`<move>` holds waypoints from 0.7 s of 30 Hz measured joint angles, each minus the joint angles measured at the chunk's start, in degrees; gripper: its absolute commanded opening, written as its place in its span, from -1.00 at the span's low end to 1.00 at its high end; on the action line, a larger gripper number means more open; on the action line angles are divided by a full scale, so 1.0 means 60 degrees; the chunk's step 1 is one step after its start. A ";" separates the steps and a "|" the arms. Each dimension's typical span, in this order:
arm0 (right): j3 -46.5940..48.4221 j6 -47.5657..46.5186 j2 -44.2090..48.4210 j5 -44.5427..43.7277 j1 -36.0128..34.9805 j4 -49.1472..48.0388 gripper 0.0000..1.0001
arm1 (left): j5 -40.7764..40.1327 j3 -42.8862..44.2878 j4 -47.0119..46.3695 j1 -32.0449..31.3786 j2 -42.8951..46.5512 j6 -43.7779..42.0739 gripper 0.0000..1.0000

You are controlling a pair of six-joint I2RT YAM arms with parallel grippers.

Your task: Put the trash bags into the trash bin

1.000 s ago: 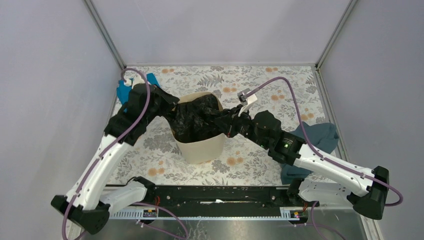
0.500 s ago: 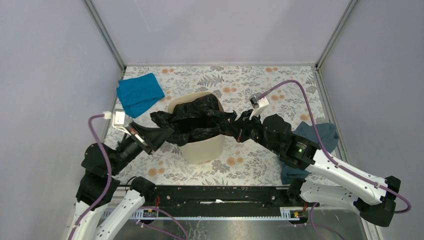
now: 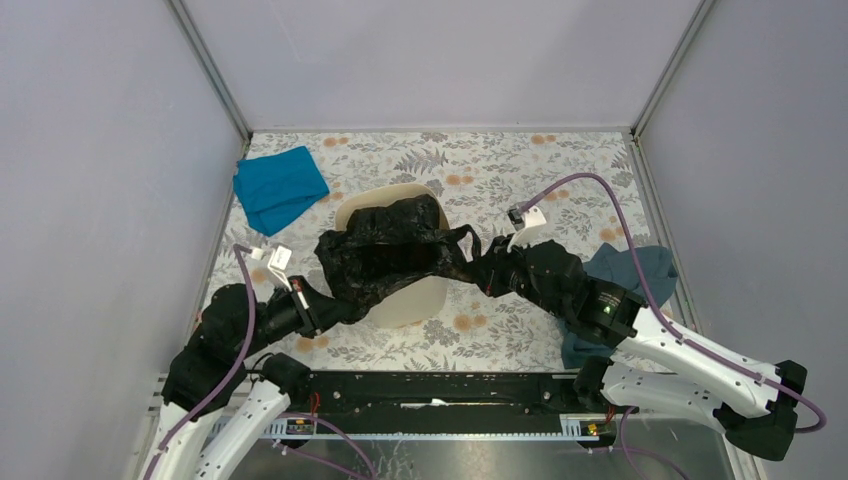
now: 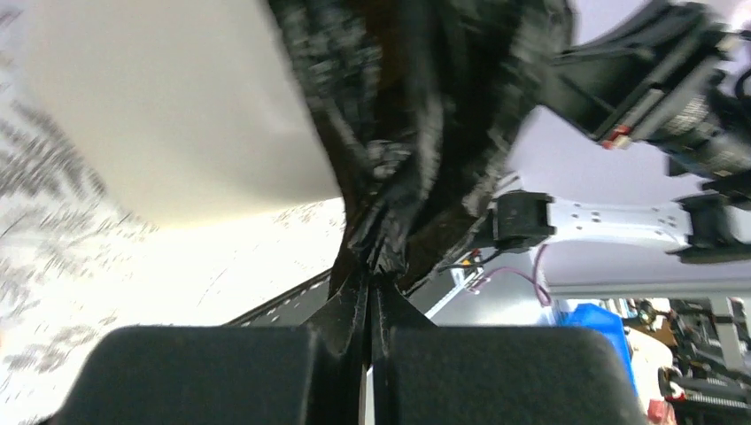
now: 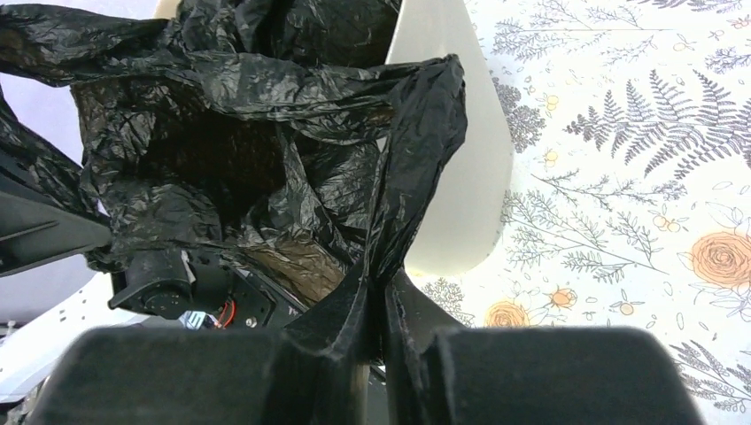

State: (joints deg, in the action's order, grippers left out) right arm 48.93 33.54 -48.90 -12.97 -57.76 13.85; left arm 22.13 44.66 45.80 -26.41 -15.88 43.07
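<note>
- No text, label, brand, number or sign can be read in any view.
- A small red patch point(image 4: 617, 139) on the right arm point(image 4: 638, 75), seen from the left wrist camera, is too blurred to tell whether it bears lettering.
</note>
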 measured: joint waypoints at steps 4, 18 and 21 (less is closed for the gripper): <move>-0.0025 -0.0004 -0.0011 -0.0197 0.0000 0.0182 -0.78 | -0.0750 0.0055 0.1169 -0.0004 -0.0266 0.0098 -1.00; -0.1428 -0.0630 -0.0798 -0.0801 0.0000 -0.1224 -0.66 | -0.3894 -0.0011 0.2149 -0.0007 -0.1832 0.1738 -0.80; -0.1825 -0.1118 -0.1024 -0.1009 0.0000 -0.1745 -0.36 | -0.4215 -0.0280 0.1555 -0.0007 -0.2146 0.1949 -0.54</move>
State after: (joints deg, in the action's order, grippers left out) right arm 37.98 26.83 -55.05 -19.03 -57.76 3.38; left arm -3.16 42.98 55.13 -26.46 -28.75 54.76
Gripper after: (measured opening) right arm 0.198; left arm 0.121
